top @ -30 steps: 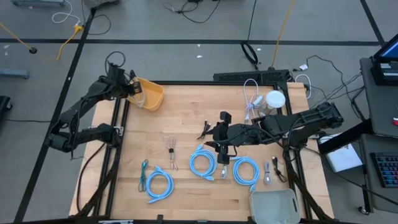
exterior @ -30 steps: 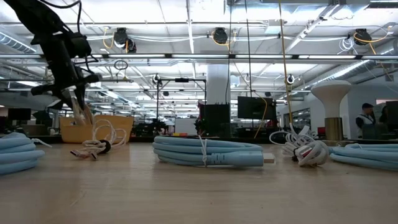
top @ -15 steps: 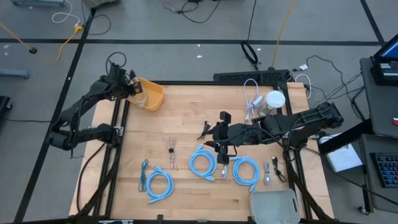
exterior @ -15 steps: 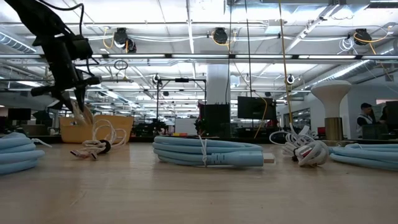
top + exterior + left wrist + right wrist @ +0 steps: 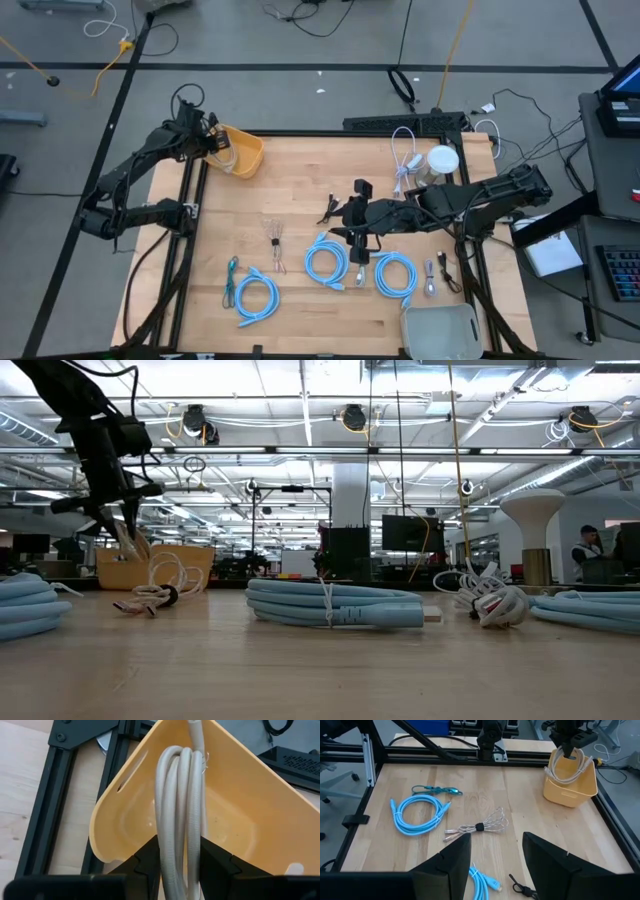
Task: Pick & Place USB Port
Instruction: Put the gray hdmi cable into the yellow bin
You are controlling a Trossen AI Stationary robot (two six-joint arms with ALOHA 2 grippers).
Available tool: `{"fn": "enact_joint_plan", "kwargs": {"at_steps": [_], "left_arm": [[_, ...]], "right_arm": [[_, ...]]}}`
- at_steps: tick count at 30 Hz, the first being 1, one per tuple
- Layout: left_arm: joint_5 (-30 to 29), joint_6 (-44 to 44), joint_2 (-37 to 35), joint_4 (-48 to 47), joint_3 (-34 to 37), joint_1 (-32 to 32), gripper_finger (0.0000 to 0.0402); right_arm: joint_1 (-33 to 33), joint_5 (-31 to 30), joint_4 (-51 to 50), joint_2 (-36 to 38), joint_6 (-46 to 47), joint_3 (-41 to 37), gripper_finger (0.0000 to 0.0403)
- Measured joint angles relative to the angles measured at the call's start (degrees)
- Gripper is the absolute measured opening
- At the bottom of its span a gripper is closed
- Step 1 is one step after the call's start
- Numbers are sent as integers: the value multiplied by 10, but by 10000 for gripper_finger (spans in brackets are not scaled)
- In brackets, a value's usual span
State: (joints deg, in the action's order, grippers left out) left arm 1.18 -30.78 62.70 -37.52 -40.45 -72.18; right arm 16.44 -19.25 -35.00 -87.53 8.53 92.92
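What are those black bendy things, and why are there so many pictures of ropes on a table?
The black bendy things are two robot arms, each ending in a two-finger claw called a gripper. One picture looks down from above, one peeks across the wooden table at its own height, and two come from small cameras on the arms' wrists. The ropes are computer cables: several blue cable coils, a small clear cable bundle and a thin green cable. The left gripper is closed on a looped white cable, holding it over the yellow bin at the table's back corner. The right gripper waits open above the middle of the table, holding nothing.
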Motion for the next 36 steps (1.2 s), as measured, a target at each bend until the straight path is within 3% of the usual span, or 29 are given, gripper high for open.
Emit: {"fn": "enact_joint_plan", "kwargs": {"at_steps": [12, 36], "left_arm": [[18, -133, -1, 22, -11, -14, 113], [31, -47, 11, -78, -72, -12, 113]], "right_arm": [[1, 0, 3, 0, 2, 0, 171], [1, -1, 27, 0, -9, 0, 171]]}}
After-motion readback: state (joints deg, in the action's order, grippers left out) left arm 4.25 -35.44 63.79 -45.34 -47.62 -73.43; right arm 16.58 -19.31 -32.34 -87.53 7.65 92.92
